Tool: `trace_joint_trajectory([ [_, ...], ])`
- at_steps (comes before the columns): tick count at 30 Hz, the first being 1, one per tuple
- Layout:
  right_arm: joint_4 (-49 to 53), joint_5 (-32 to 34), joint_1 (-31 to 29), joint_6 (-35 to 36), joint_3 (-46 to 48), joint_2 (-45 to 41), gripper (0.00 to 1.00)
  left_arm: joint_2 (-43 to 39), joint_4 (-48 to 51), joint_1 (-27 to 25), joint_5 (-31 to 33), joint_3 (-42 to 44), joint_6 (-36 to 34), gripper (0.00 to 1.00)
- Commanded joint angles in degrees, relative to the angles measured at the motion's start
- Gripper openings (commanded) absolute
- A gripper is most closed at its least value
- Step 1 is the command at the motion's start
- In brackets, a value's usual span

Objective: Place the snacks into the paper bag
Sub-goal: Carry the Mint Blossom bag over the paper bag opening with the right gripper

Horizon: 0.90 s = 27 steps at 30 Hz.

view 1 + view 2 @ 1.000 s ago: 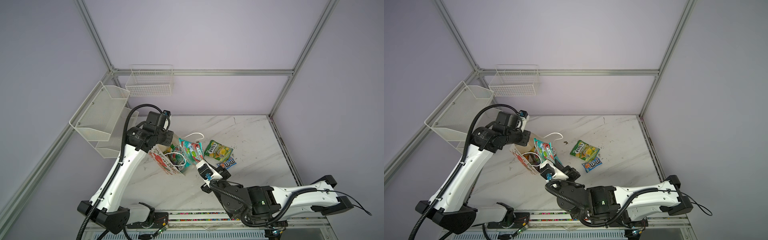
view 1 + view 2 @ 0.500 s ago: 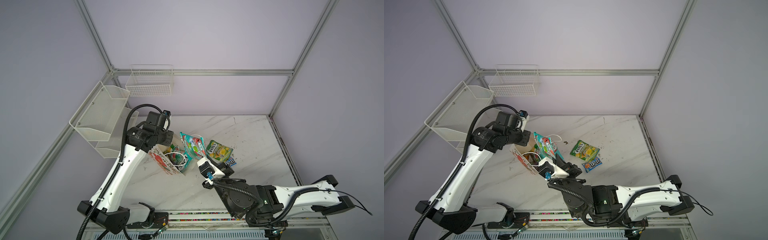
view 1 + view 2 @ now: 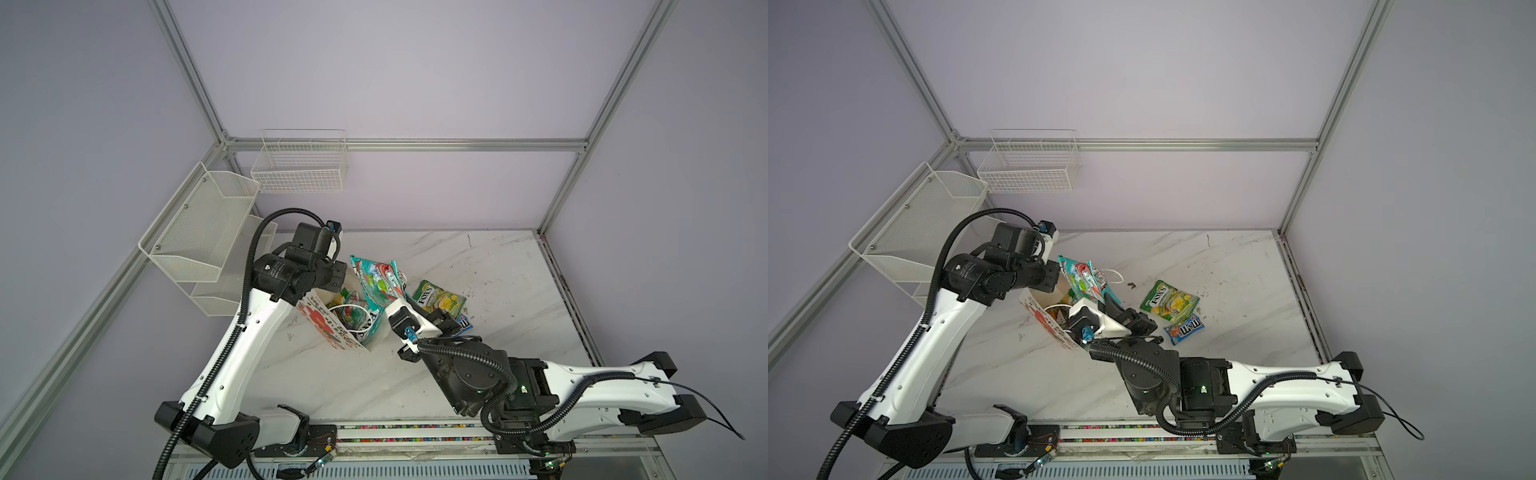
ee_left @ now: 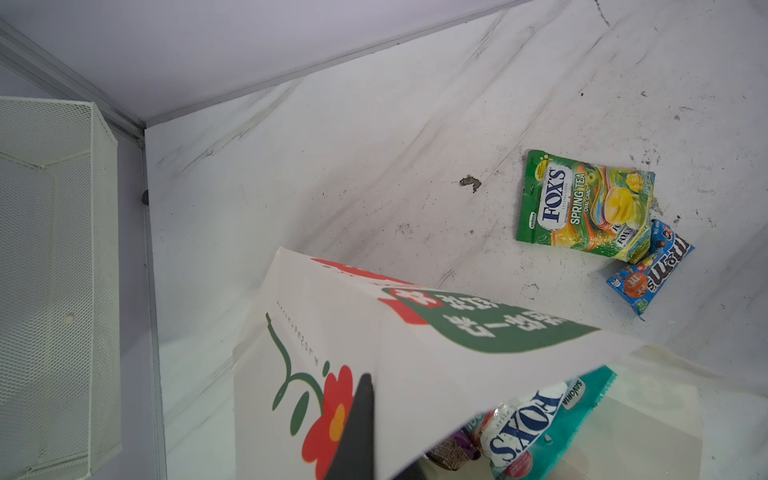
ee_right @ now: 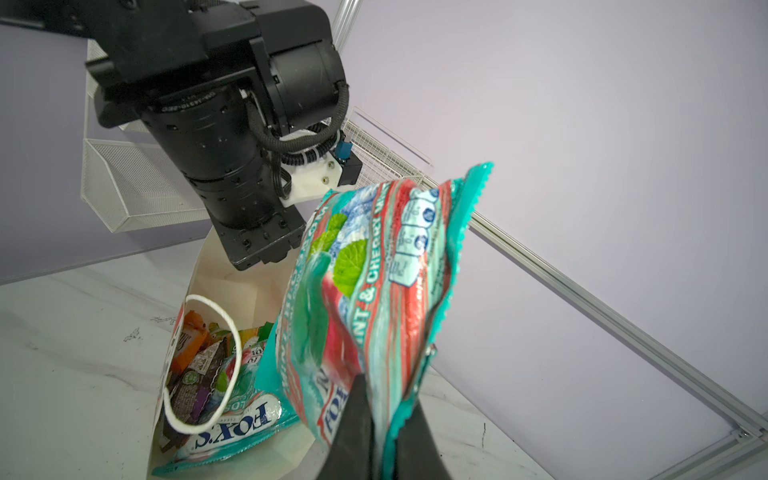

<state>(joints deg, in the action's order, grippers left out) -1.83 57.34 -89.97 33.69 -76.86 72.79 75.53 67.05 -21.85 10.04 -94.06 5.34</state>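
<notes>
Lilac walls and a metal frame close in the marble table, and the paper bag stands tilted on it, with its mouth turned up and toward the right arm. The left gripper is closed on the far rim of the paper bag and holds the mouth open. The right gripper is closed tight on the lower edge of the teal-red packet, which stands upright in the jaws. Compared with one second ago, this packet has risen and come a little closer: then it hung beside the mouth of the paper bag, now it is above the edge of the mouth, not yet inside. I judge that the carry is almost finished, and only lowering and release remain. Several snacks already lie inside the paper bag, among them a second teal packet that sticks out. Apart from the paper bag, on the side of the right arm, the green packet and the blue m&m's packet touch each other on the table and are not yet packed.
</notes>
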Motion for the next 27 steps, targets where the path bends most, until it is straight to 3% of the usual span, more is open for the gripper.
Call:
trace_joint_trajectory([
  [1, 1.35, -4.52, 1.72, -1.56, -2.59, 0.32, 0.0, -0.46, 0.1, -0.3, -0.2, -2.2, -0.11, 0.0],
  [27, 9.62, -11.56, 7.3, -10.88, -1.55, 3.19, 0.0, -0.49, 0.12, -0.3, 0.04, -2.04, -0.49, 0.0],
])
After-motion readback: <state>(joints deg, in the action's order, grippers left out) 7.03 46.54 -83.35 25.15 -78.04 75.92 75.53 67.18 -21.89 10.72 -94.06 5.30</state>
